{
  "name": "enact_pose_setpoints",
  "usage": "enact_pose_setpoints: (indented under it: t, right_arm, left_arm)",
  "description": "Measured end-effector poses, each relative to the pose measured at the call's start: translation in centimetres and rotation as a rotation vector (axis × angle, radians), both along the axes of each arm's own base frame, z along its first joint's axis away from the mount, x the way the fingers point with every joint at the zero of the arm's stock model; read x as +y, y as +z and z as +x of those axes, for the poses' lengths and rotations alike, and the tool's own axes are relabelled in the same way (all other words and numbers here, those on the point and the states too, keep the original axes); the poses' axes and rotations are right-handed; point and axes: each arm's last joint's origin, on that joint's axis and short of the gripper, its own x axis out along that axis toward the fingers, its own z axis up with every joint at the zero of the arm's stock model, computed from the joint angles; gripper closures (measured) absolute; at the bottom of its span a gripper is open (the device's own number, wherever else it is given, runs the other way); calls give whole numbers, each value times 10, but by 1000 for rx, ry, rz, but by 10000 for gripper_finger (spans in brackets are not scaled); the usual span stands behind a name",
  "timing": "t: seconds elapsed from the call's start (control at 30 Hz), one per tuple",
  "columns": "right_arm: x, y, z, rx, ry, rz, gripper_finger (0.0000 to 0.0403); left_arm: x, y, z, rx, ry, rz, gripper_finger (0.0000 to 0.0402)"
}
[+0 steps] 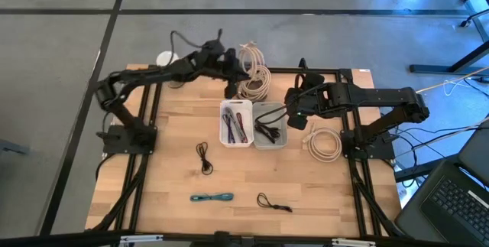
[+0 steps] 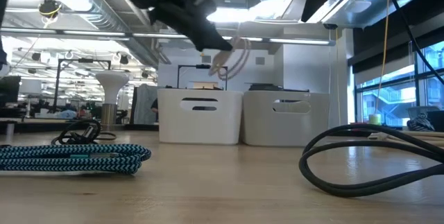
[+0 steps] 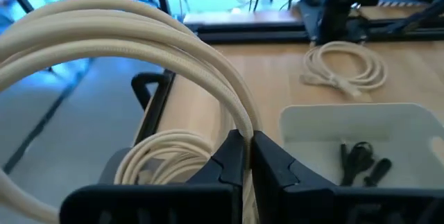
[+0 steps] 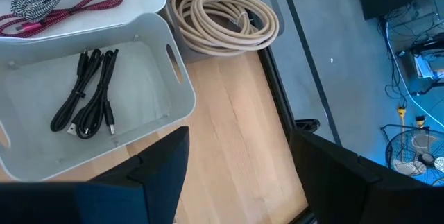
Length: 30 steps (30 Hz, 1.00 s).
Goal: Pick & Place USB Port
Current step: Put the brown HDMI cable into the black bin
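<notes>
The left gripper (image 1: 229, 67) reached out over the table's far edge, at about eleven o'clock from the two bins, clenched on a loop of cream cable (image 3: 149, 40); the left wrist view showed its fingers (image 3: 232, 158) pinched together with that cable passing between them, and more cream coils (image 1: 254, 79) lay in a grey bin just below it. Nearer the front of the wooden table (image 1: 176, 132), a small black cable (image 1: 204, 157) sat at about eight o'clock from the bins; a teal braided cable (image 1: 212, 197) lay at the front, at roughly six o'clock, with another black cable (image 1: 273, 203) just to its right. At the centre stood the left white bin (image 1: 236, 123), holding red, blue and patterned braided cables (image 4: 66, 2); touching it on the right stood the right white bin (image 1: 270, 125), with two tied black USB cables (image 4: 87, 99) lying on its floor. The right gripper (image 1: 296, 108) hovered over the right bin's right rim, at three o'clock from the bins, its fingers spread wide and holding nothing; a coiled cream cable (image 1: 324, 143) rested on the table at about four o'clock from it.
</notes>
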Motion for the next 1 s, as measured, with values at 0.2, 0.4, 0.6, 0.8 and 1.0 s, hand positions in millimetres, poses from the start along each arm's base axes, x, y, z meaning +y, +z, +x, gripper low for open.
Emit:
enact_pose_setpoints:
  t: [0.2,0.4,0.6,0.8,1.0]
  right_arm:
    - [0,0,-1,11,0,-1,148]
    - [0,-1,-2,24,0,-1,148]
    - [0,-1,-2,20,0,-1,148]
    - [0,-1,-1,9,0,0,148]
    - [0,-1,0,4,3,-1,148]
  left_arm:
    - [28,-7,24,93,21,-63,398]
    - [44,-32,32,134,-24,-208,398]
    - [49,-61,35,217,-11,-281,398]
    - [52,-84,39,272,-4,-316,398]
    - [54,-99,42,299,-8,-328,398]
